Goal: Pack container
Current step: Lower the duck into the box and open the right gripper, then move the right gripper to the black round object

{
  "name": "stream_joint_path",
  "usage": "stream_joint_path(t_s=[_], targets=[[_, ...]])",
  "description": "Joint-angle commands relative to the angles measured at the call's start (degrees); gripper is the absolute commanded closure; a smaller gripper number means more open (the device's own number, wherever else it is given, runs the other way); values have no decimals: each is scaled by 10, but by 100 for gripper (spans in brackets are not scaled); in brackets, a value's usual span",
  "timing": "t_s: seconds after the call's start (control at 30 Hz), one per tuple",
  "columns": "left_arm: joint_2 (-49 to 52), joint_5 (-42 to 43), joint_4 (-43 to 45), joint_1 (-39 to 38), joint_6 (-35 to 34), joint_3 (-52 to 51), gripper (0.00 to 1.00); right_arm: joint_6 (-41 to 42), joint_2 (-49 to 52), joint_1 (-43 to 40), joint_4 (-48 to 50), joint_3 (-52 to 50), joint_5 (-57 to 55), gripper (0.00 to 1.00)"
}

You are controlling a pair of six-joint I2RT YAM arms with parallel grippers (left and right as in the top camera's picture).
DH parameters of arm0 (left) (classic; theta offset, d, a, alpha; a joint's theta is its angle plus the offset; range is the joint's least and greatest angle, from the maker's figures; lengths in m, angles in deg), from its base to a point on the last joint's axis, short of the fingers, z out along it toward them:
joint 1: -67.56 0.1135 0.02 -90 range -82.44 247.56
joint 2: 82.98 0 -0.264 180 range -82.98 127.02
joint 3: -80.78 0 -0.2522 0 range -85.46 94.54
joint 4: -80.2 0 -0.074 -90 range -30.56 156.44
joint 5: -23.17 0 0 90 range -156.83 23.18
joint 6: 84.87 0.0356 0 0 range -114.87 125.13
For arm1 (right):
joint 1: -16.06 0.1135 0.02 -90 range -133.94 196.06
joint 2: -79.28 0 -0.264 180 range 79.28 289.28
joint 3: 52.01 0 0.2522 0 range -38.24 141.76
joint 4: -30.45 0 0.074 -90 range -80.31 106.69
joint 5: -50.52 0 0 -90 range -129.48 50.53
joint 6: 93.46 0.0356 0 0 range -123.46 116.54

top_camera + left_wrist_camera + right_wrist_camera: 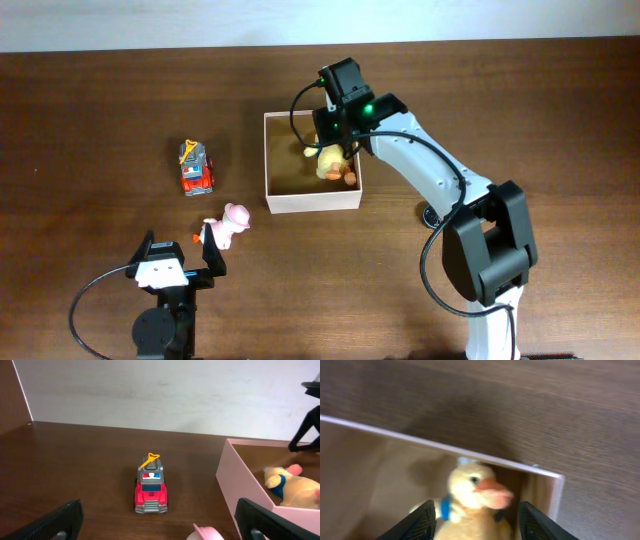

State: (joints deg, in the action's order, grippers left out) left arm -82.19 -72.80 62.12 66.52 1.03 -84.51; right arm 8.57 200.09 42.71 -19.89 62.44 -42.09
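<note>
The container [312, 203] is a square shallow box with cream walls and a tan inside, at the table's middle. A yellow plush duck [329, 160] with an orange beak lies in its right half. My right gripper [335, 140] hangs over the duck. In the right wrist view its fingers [475, 520] stand apart on either side of the duck [470, 495], open. My left gripper [182, 250] is open and empty at the front left, just in front of a pink toy figure [232, 222]. A red toy fire truck [196, 169] stands left of the container.
In the left wrist view the fire truck [150, 489] sits ahead between the fingers [160, 522], the pink toy's top [204, 534] at the bottom edge, and the container wall [240, 477] to the right with the duck [287, 486] inside. A pale wall lies beyond the table's far edge.
</note>
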Motion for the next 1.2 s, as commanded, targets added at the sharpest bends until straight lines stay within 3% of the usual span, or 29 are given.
stream_joint_path(t_s=[0.0,0.13,0.3,0.4,0.67,1.17], targets=[[-3,6,1,3,7,-4,1,3,-23,-37,-37,55,-26,44],[-3,6,1,3,7,-4,1,3,-31,-68,-147,125,-61,43],[-3,6,1,3,7,-4,1,3,-31,-104,-289,196,-63,30],[-3,6,1,3,7,-4,1,3,-31,-114,-321,210,-63,24],[-3,6,1,3,7,-4,1,11,-31,-117,-439,206,-63,22],[-3,6,1,3,7,-4,1,50,-31,-162,-558,195,-82,17]])
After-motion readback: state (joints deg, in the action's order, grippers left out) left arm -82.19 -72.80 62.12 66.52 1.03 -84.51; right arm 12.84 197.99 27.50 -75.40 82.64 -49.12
